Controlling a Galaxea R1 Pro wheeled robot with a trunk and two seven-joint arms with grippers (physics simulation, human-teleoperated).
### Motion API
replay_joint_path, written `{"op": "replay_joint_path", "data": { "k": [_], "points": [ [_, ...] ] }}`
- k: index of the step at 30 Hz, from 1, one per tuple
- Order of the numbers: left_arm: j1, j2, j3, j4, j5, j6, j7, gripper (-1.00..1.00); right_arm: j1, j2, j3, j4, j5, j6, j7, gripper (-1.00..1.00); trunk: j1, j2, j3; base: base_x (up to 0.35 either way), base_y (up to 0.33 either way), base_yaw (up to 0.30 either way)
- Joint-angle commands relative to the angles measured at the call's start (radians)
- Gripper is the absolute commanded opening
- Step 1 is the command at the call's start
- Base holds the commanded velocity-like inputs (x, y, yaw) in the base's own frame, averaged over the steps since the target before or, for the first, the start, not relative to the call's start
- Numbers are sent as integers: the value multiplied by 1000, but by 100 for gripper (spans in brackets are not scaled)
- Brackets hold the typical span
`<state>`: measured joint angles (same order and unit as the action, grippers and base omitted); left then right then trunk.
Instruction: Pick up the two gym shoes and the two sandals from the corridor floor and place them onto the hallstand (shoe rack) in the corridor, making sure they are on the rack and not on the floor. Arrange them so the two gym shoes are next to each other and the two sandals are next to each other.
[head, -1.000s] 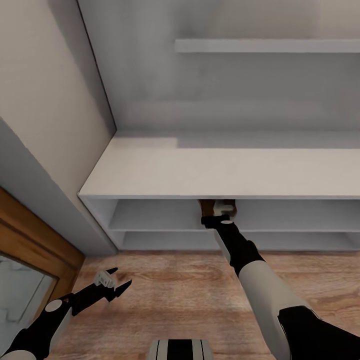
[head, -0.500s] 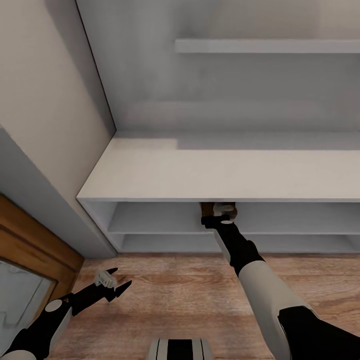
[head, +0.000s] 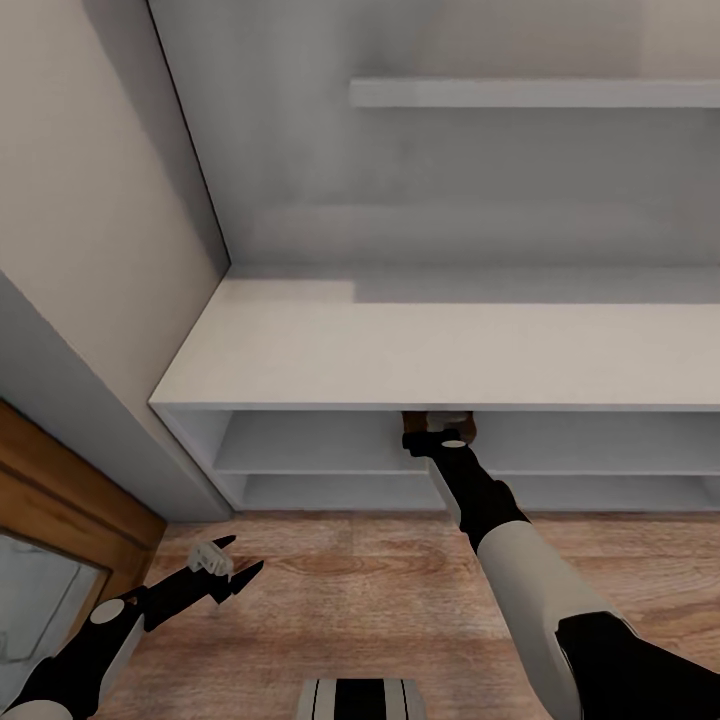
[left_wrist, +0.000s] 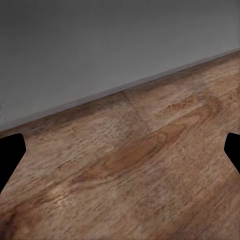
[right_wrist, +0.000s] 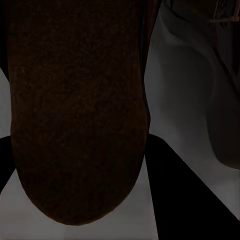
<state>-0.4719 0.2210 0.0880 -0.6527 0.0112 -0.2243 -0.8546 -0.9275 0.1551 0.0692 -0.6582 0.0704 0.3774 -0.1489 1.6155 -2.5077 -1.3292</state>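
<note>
Your right gripper (head: 436, 438) is reaching into the upper tier of the hallstand (head: 400, 350), grasping a brown sandal (right_wrist: 75, 110) whose sole sits between the fingers; whether it already rests on the tier board, you cannot tell. Risk: releasing too near the front edge lets it tip back onto the corridor floor (head: 380, 590). Left gripper (head: 228, 572) hangs open, empty, over the floor.

Soft even light, slight render blur; right wrist view dark, shadowed under hallstand (head: 400, 350) bench
</note>
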Motion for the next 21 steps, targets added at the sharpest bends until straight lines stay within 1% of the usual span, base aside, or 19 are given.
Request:
{"op": "replay_joint_path", "data": {
  "k": [1,7,8,21],
  "points": [
    [-1,0,2,1,1,-3,-5,100,0,0,3,-1,5,8,-4,-100,0,0,-1,0,0,0],
    [-1,0,1,1,1,-3,-4,100,0,0,3,-1,5,8,-4,-100,0,0,-1,0,0,0],
    [-1,0,2,1,0,-3,-4,100,0,0,3,-1,5,8,-4,100,0,0,-1,0,0,0],
    [-1,0,1,1,1,-3,-6,100,0,0,3,-1,5,8,-4,100,0,0,-1,0,0,0]
  ]
}}
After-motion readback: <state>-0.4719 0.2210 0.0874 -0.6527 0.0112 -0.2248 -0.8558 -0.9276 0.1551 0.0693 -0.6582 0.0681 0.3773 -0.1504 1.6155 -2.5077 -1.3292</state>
